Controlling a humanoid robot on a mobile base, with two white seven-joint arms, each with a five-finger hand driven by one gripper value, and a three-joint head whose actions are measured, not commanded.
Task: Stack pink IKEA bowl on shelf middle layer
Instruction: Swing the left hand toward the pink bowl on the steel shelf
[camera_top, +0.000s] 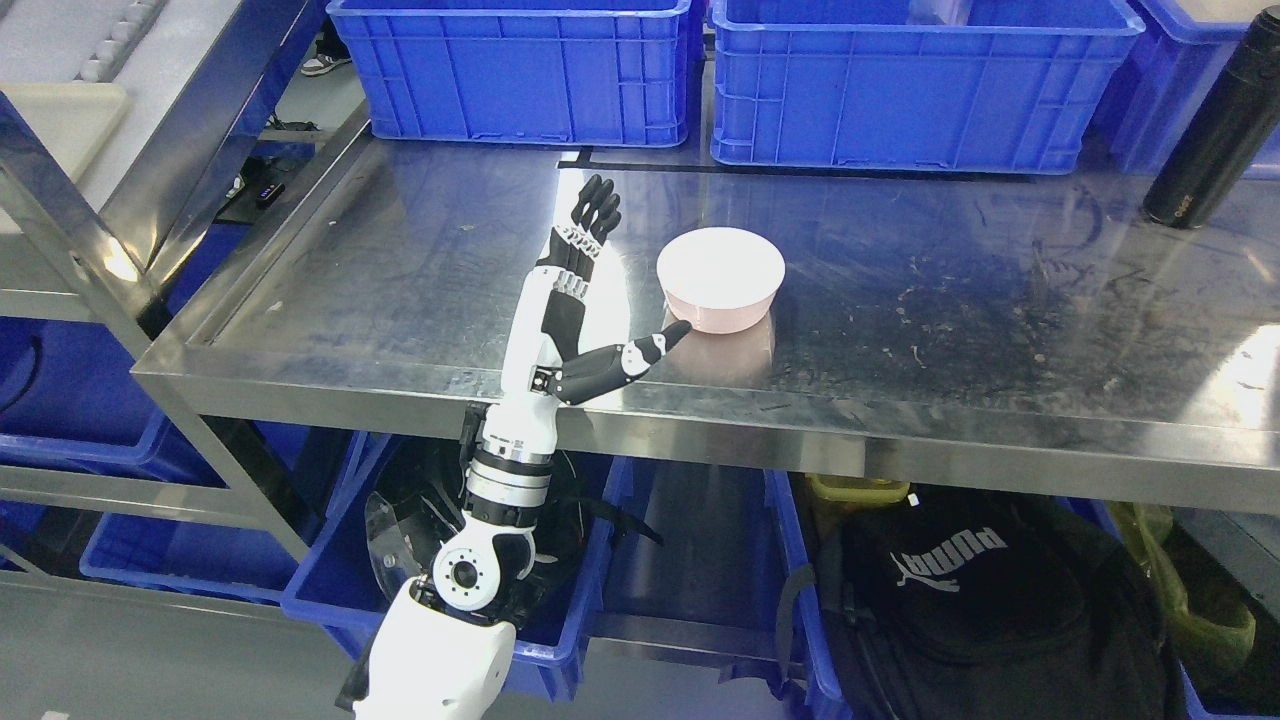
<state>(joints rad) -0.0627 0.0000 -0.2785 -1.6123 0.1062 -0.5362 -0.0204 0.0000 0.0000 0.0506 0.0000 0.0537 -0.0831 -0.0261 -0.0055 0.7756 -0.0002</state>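
Pink bowl (720, 278) at frame centre, on steel shelf (400, 300).
Left hand (575, 300) just left of it, fingers together, thumb tip in front of its base, not touching.

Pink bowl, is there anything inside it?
The pink bowl looks empty: only its pale inner wall shows. The near rim covers part of the inside. The left hand is beside it, thumb in front of its side.

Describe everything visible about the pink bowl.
The pink bowl is round and shallow, apparently plastic, with a pale inside that looks empty. It stands upright on the steel shelf, in front of two blue crates. The left robot hand lies open beside it, thumb tip in front of its lower left wall, not touching.
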